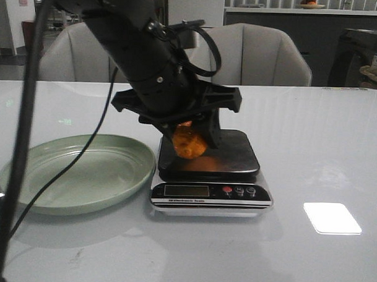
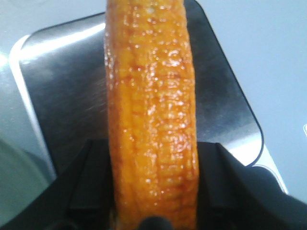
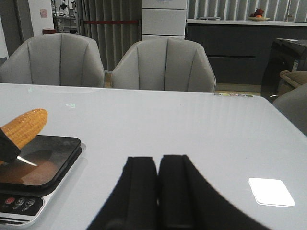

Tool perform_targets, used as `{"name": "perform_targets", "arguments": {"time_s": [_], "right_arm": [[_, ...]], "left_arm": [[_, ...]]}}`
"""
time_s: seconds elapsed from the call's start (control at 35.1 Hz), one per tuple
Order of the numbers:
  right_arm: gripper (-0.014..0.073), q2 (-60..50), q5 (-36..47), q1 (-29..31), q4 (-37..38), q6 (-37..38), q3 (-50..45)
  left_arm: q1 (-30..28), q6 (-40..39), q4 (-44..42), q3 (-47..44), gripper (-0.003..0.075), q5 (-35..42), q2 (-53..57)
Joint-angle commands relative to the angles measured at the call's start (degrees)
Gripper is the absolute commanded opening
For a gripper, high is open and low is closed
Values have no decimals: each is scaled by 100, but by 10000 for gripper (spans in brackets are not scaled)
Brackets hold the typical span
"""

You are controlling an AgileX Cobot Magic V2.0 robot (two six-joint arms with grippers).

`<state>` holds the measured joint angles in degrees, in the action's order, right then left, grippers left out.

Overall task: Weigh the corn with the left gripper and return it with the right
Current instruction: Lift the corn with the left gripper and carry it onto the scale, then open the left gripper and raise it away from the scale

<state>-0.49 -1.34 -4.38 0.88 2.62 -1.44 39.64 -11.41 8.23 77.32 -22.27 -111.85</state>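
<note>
An orange-yellow corn [image 1: 188, 143] is between the black jaws of my left gripper [image 1: 190, 138], which is opening. It hangs low over the dark platform of a kitchen scale [image 1: 237, 160]; whether it touches the platform I cannot tell. In the left wrist view the corn [image 2: 151, 110] fills the middle, with a black finger [image 2: 88, 182] at each side and the steel platform [image 2: 62, 96] behind. From the right wrist view the corn [image 3: 26, 127] tilts upward over the scale [image 3: 55, 148]. My right gripper [image 3: 159, 160] is shut and empty above the table, to the right of the scale.
A pale green plate [image 1: 82, 174] lies left of the scale, almost touching it. The scale's display and buttons [image 1: 239, 191] face the front edge. A bright light patch [image 1: 332, 218] lies on the white table at the right. Grey chairs [image 1: 256, 53] stand behind the table.
</note>
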Motion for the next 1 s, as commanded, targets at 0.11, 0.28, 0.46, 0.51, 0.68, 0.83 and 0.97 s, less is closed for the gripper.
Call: {"name": "perform_targets", "arguments": {"time_s": [0.11,0.28,0.46,0.51,0.68,0.83,0.97], "right_arm": [[134,-110,481,31,56,-36,-60],[134,-110,481,31,56,-36,-60],[134,-110,481,31,56,-36,-60],[134,-110,481,31,56,-36,-60],[134,-110,481,31,56,-36,-60],[134,-110,481,31,56,-36,-60],[134,-110,481,31,56,-36,-60]], "left_arm": [[133,-37,253,356,588,270,-2],[133,-37,321,407,586,246,40],[22,-37,295,384,586,259,379],[-56,-37,279,348,585,285,517],[-429,-37,279,62,585,308,989],[-827,-37,279,-450,585,333,1560],[-1143,-37,146,-1218,585,470,2308]]}}
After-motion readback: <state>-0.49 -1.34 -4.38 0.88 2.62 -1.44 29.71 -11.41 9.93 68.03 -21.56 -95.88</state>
